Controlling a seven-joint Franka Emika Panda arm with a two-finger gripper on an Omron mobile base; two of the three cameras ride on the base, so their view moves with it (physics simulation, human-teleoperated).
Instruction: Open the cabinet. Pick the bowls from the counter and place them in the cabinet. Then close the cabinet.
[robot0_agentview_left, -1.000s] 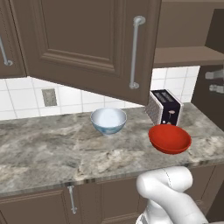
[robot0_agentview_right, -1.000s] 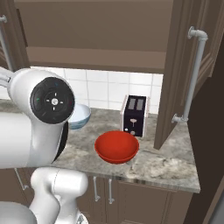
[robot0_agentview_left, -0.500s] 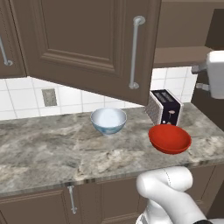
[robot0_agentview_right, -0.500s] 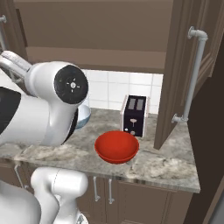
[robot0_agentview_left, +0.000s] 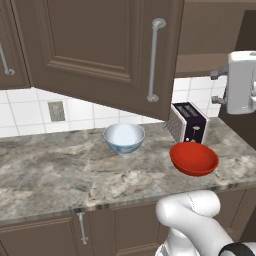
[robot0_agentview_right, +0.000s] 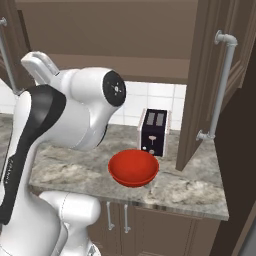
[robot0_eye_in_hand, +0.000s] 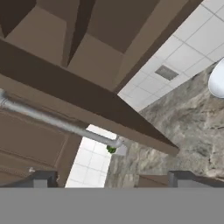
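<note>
Both doors of the cabinet (robot0_agentview_left: 200, 62) stand open: the left door (robot0_agentview_left: 100, 50) with its silver bar handle (robot0_agentview_left: 154, 60), and the right door (robot0_agentview_right: 205, 85). The brown shelf (robot0_agentview_right: 125, 62) inside is bare. On the counter (robot0_agentview_left: 60, 175) sit the white, blue-patterned bowl (robot0_agentview_left: 124, 137) and, to its right, the red bowl (robot0_agentview_left: 194, 158) (robot0_agentview_right: 134, 167). My gripper (robot0_agentview_left: 216, 86) hangs open and empty at shelf height, above and right of the red bowl, fingers pointing left. In the hand view the gripper (robot0_eye_in_hand: 113, 179) faces a door handle (robot0_eye_in_hand: 61, 124), with the white bowl (robot0_eye_in_hand: 217, 78) at the right edge.
A dark toaster (robot0_agentview_left: 187, 122) (robot0_agentview_right: 154, 131) stands against the tiled wall just behind the red bowl. A wall outlet (robot0_agentview_left: 56, 111) is left of the white bowl. Low brown cabinets (robot0_agentview_left: 40, 237) run under the counter. My white arm (robot0_agentview_right: 75, 120) covers the left of the right base view.
My hand has come leftward into the left base view at shelf height. The arm's elbow has swung right across the right base view. The bowls and doors have not moved.
</note>
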